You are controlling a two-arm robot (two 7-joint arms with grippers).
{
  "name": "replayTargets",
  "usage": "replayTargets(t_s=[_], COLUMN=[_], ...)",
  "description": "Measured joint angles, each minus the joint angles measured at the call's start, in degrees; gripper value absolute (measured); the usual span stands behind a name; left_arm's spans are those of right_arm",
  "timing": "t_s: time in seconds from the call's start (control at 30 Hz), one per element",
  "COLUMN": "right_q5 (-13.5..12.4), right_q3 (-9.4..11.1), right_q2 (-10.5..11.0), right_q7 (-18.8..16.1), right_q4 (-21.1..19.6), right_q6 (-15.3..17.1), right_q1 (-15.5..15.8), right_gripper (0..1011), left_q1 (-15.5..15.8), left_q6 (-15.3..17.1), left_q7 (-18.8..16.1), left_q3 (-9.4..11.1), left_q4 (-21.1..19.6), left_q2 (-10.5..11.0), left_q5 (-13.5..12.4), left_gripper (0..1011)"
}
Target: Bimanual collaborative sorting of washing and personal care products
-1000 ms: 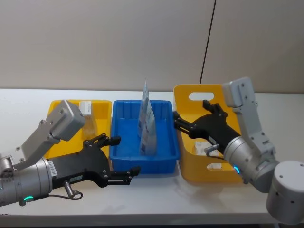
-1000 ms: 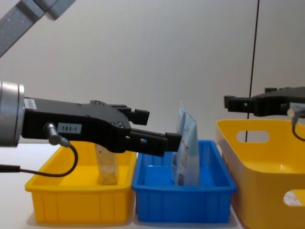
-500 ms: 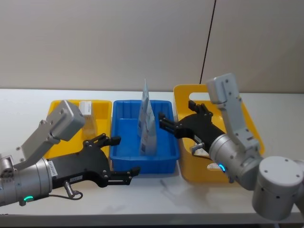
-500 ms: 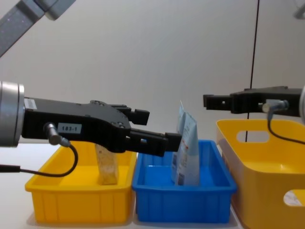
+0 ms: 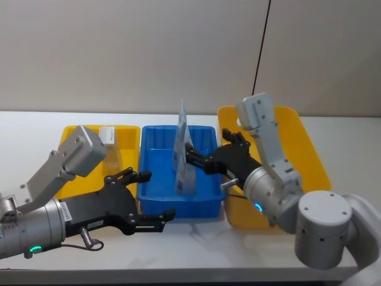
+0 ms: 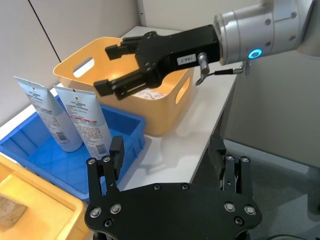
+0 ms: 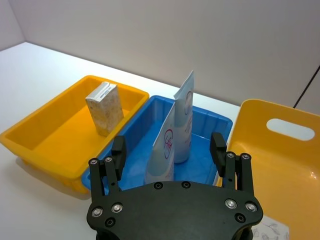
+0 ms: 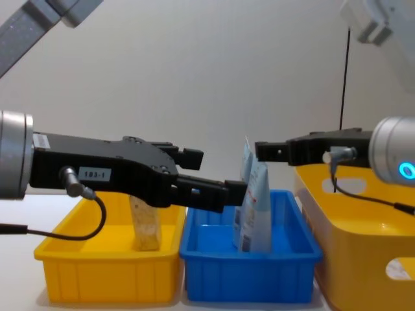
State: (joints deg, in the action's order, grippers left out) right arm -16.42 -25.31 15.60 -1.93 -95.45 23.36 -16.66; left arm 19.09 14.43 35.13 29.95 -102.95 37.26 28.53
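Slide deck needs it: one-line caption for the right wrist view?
Open right gripper aimed at two upright pouches in the blue tray; boxed pack stands in the neighbouring yellow tray.

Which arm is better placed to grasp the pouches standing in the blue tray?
Probably right. The right gripper is open beside the pouches, above the blue tray; the left gripper sits open in front of that tray.

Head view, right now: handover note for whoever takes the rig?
Left gripper: jaws open, empty, raised in front of the blue tray.
Right gripper: jaws open, empty, by the tops of the two pouches, not gripping.
Done: both pouches upright in the blue tray; box-shaped pack upright in the left yellow tray.
To do: a flat white pack lies in the handled yellow basket; it probably needs sorting.
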Motion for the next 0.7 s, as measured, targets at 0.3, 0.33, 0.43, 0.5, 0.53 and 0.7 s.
replayTargets(t_s=[0.3, 0.33, 0.43, 0.5, 0.53, 0.7], right_q5=[2.0, 2.1, 2.7, 3.2, 3.3, 4.0], right_q3=[-1.6, -1.7, -2.1, -2.4, -2.5, -2.8], right_q2=[-1.8, -2.0, -2.5, -2.9, -3.1, -3.9], right_q7=[0.4, 0.4, 0.6, 0.7, 0.7, 1.0], right_q4=[3.9, 4.4, 5.9, 6.9, 7.3, 9.3], right_q6=[0.0, 0.0, -0.1, -0.3, -0.3, -0.6], right_q1=[-2.1, -2.3, -3.0, -3.5, -3.6, -4.6], right_gripper=[1002, 1002, 1002, 1002, 1002, 1002], left_q1=[0.0, 0.0, 0.0, 0.0, 0.0, 0.0], left_q6=[0.0, 0.0, 0.0, 0.0, 0.0, 0.0], left_q7=[0.0, 0.0, 0.0, 0.0, 0.0, 0.0], left_q3=[0.0, 0.0, 0.0, 0.0, 0.0, 0.0], left_q4=[0.0, 0.0, 0.0, 0.0, 0.0, 0.0], left_q2=[0.0, 0.0, 0.0, 0.0, 0.0, 0.0], left_q5=[0.0, 0.0, 0.0, 0.0, 0.0, 0.0], left_gripper=[1002, 1002, 1002, 1002, 1002, 1001])
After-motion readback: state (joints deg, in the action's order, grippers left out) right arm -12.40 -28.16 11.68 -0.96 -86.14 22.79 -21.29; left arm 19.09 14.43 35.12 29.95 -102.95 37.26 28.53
